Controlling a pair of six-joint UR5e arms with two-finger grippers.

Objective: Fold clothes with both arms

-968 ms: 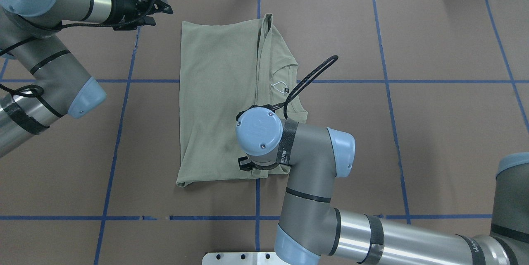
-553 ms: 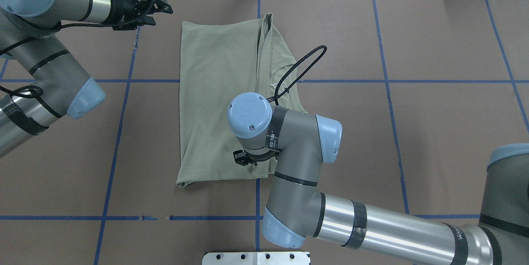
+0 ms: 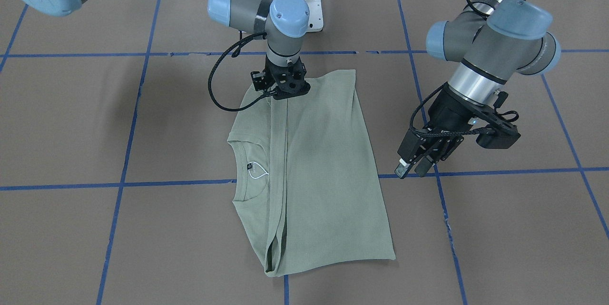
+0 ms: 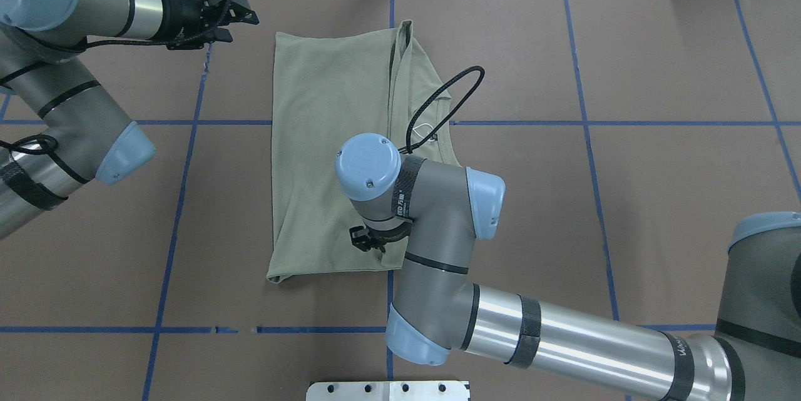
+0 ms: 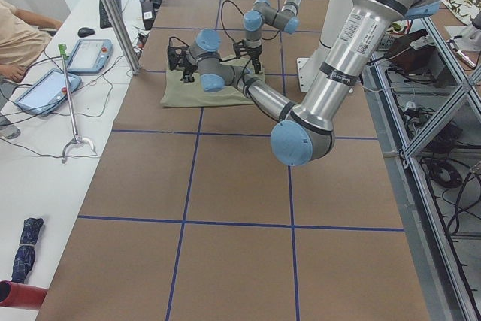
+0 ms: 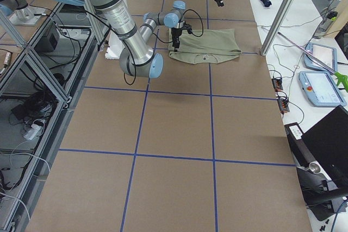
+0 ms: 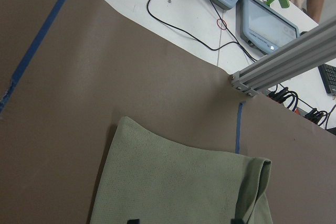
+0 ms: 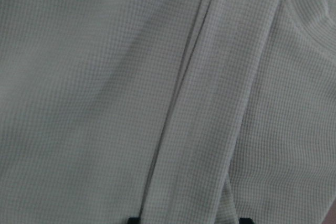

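The clothes are one sage-green shirt (image 3: 323,176), folded lengthwise into a long panel flat on the brown table. Its collar (image 3: 250,169) with the black label and white loop faces up on one side. My right gripper (image 3: 285,92) points straight down at the shirt's robot-side end, right over the fold line. In the right wrist view the knit fabric (image 8: 105,77) fills the frame, and the fingertips stand apart with nothing gripped. My left gripper (image 3: 413,167) hovers open off the shirt's side, beside its far corner (image 4: 278,38). The shirt's far edge (image 7: 178,187) shows in the left wrist view.
The white pedestal base (image 4: 388,390) sits at the table's near edge. Blue tape lines (image 4: 181,201) grid the brown table cover. Past the far edge are an aluminium post (image 7: 283,61), cables, tablets (image 5: 45,88) and a seated person (image 5: 19,35).
My right arm has swung leftward in the overhead view, carrying its wrist further over the shirt's near end, and its cable loop followed. The left arm only shifted slightly.
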